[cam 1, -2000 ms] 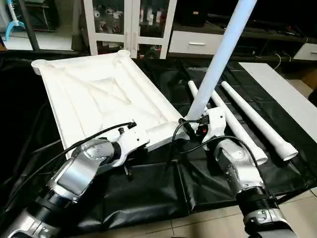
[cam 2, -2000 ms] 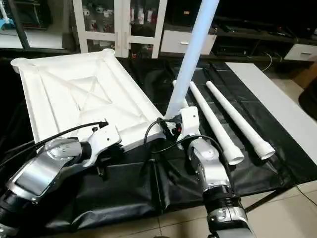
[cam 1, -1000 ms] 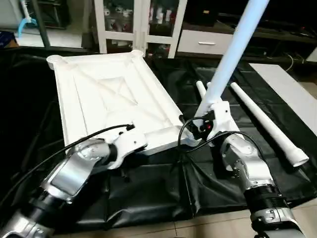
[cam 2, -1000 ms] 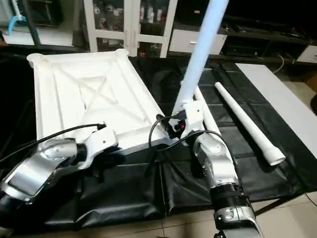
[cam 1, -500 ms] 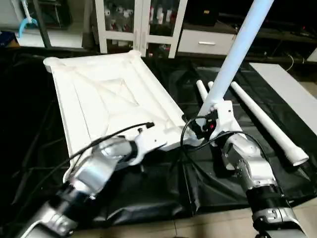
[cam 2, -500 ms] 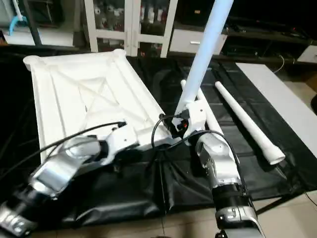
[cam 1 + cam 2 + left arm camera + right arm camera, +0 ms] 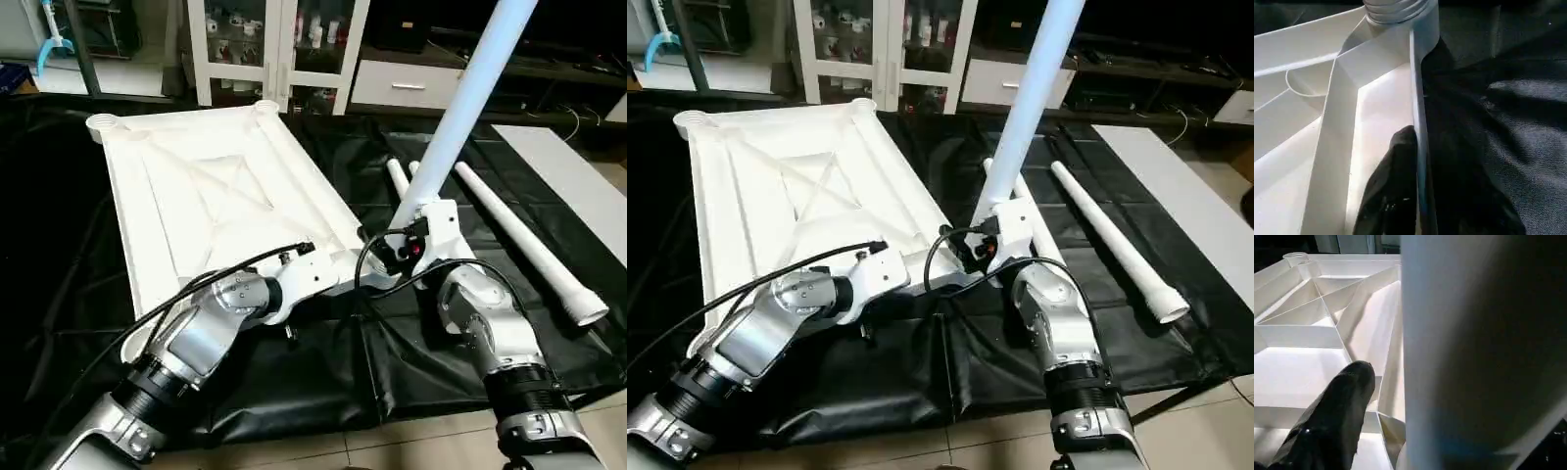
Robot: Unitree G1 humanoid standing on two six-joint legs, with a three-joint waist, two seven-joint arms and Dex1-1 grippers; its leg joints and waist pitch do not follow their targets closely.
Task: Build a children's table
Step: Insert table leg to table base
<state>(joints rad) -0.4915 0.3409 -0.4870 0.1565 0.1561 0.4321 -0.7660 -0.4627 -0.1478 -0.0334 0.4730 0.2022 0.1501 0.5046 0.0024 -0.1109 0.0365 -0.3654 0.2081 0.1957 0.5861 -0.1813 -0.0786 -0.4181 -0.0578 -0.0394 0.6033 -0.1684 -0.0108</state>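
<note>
The white table top (image 7: 216, 196) lies upside down on black cloth, ribs up. One white leg (image 7: 460, 117) stands tilted in its near right corner socket (image 7: 1396, 10). My right gripper (image 7: 404, 230) is shut on that leg's lower end; the wrist view has a black finger (image 7: 1332, 416) beside the leg (image 7: 1474, 347). Just left of that corner, my left gripper (image 7: 338, 272) is shut on the top's near rim (image 7: 1418, 98), with one finger (image 7: 1396, 186) inside the rim and the other outside it.
More white legs (image 7: 529, 245) lie on the black cloth (image 7: 323, 382) to the right of the top. A white board (image 7: 578, 176) lies at the far right. A glass-door cabinet (image 7: 265, 49) stands behind. Tiled floor (image 7: 411, 446) begins at the cloth's near edge.
My left gripper has slid right along the near rim, closer to the corner with the leg. The right gripper stays on the upright leg. The camera has shifted slightly.
</note>
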